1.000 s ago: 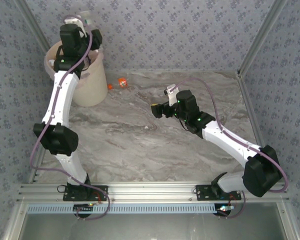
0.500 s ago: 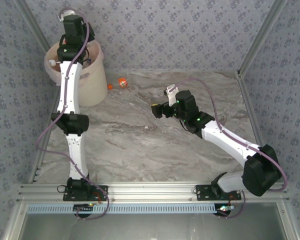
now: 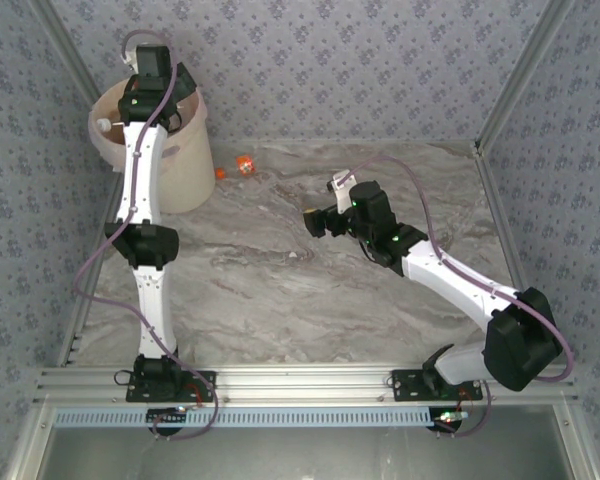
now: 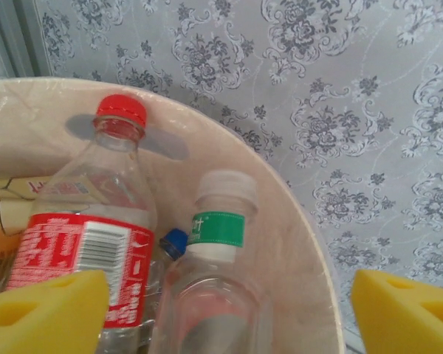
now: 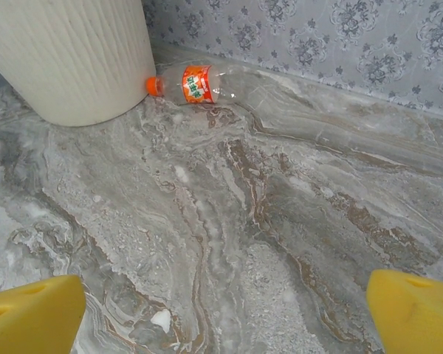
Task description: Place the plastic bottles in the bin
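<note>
1. Left end effector hangs over the bin at the far-left corner of the counter. Its yellow pads are spread wide and grip nothing; the bottles under it lie loose inside the bin.
2. Right end effector hovers above the middle of the counter, spread just as wide and empty.
3. The coming move turns on the orange-label bottle, the one bottle outside the bin.
   - It lies on its side ahead of the right end effector and off to its left, well apart from it, near the foot of the far wall.
   - Its long axis runs roughly along that wall.
   - Its orange cap points at the bin and sits just beside the bin's side; I cannot tell whether they touch.
4. The right arm looks the nearer one and already faces the bottle. A grasp would probably want the jaws set across the bottle's body, not along it.
5. Count:
   - one bin
   - one bottle on the counter
   - inside the bin, a red-capped bottle, a white-capped bottle and a blue cap between them, so at least three; anything deeper is hidden
</note>
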